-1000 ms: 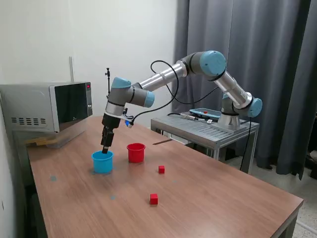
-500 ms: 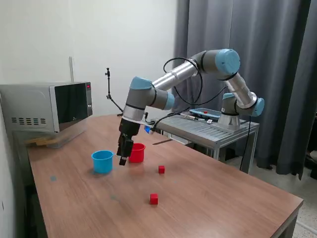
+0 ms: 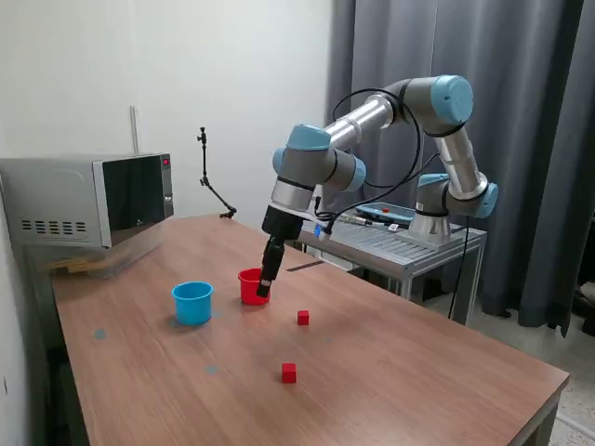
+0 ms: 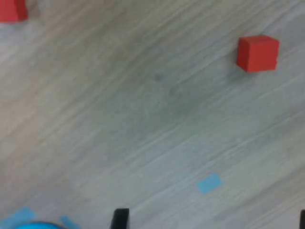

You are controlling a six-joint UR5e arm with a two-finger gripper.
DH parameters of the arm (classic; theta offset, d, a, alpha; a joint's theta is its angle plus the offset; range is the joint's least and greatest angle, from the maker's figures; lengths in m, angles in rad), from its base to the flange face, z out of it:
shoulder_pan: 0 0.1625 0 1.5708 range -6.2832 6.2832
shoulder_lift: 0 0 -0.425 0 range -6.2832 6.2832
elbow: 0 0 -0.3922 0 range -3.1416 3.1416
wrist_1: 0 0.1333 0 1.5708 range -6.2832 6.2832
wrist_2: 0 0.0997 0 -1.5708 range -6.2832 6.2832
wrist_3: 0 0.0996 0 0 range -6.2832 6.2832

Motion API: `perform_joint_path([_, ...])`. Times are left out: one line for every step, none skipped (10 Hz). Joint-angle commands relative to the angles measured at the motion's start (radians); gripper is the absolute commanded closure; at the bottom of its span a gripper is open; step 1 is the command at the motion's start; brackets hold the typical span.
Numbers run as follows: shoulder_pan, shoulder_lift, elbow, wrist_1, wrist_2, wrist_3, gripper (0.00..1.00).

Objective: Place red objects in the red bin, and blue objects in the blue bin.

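Red cubes (image 3: 303, 317) (image 3: 289, 373) lie loose on bench (image 3: 418, 372) at approx. 4 and 5 o'clock of red cup (image 3: 251, 285), which could be clipped by gripper (image 3: 264, 289) (empty, jaws apart) hanging just beside it.

Two small red cubes lie on the wooden table (image 3: 390, 372): one red cube (image 3: 303, 318) just beyond the fingertips toward the exterior view's right, the other red cube (image 3: 289, 373) farther from the fingers, toward the table's near edge. The wrist view shows the same pair, one cube (image 4: 258, 53) whole and one cube (image 4: 13, 10) cut by the frame edge. Two cups stand on the table: one red cup (image 3: 249, 287) right at the fingers and one light blue cup (image 3: 192, 303) well apart from them on the exterior view's left. No blue cube shows on the table. There is one microwave (image 3: 88, 200), one metal side table (image 3: 390, 243) and one arm with one gripper (image 3: 263, 291).
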Motion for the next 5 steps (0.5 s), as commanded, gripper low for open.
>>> perform_joint_path([0.018, -0.024, 0.017, 0.012, -0.039, 0.11, 0.0])
perform_joint_path([0.02, -0.025, 0.012, 0.064, -0.033, 0.138, 0.0])
perform_joint_path([0.065, -0.025, 0.012, 0.07, -0.03, 0.138, 0.0])
perform_joint_path([0.101, -0.024, 0.014, 0.072, -0.026, 0.138, 0.0])
perform_joint_path([0.113, -0.016, 0.015, 0.078, 0.011, 0.121, 0.0])
